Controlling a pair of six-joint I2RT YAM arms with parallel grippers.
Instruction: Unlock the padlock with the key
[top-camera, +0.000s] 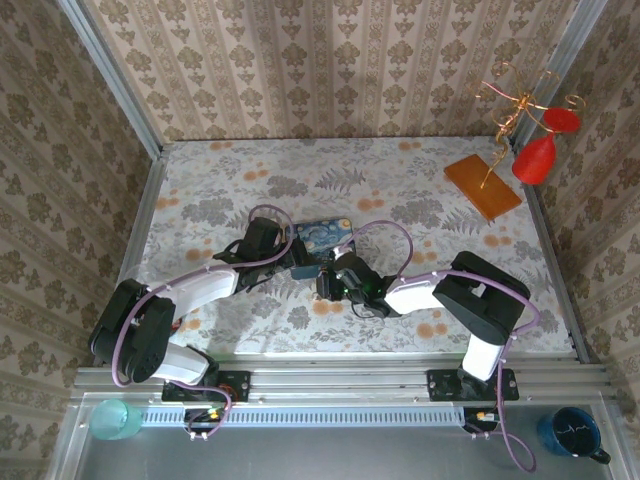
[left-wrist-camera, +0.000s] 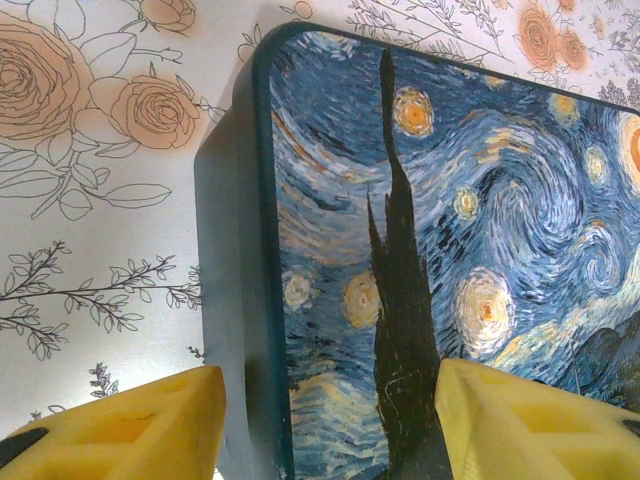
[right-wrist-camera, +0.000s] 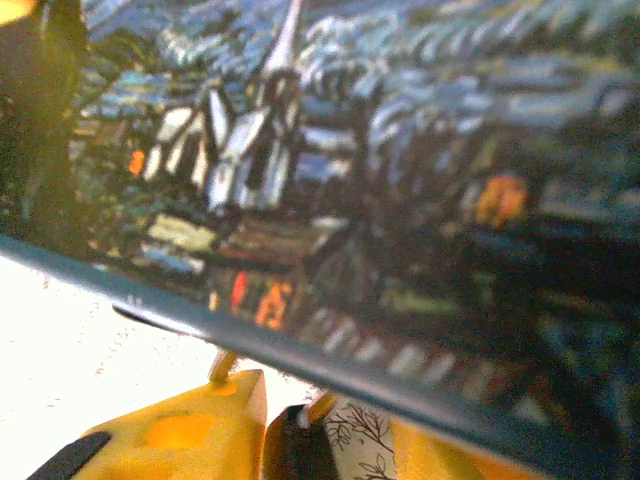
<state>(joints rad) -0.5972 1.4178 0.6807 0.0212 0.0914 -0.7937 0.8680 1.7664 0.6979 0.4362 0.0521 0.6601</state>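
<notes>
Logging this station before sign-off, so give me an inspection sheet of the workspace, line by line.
Surface: floral-print table.
Job's things: padlock, dark body, shiny shackle, at the rim of the blue painted box.
Clutter: orange board with wire stand, far right.
Grippers: left claw open astride the box's corner; right claw at the padlock, grip unclear.
Cables: purple cables arching near both claws.
Surroundings: patterned walls; teal cup and dark mug beyond the near rail.

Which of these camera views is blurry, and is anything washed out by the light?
Right wrist view: the starry-painting box is soft and out of focus, and the table at lower left is blown out to near white. Left wrist view: the same box is crisp, brushstrokes clear. Top external view: sharp and evenly lit, no glare.
</notes>
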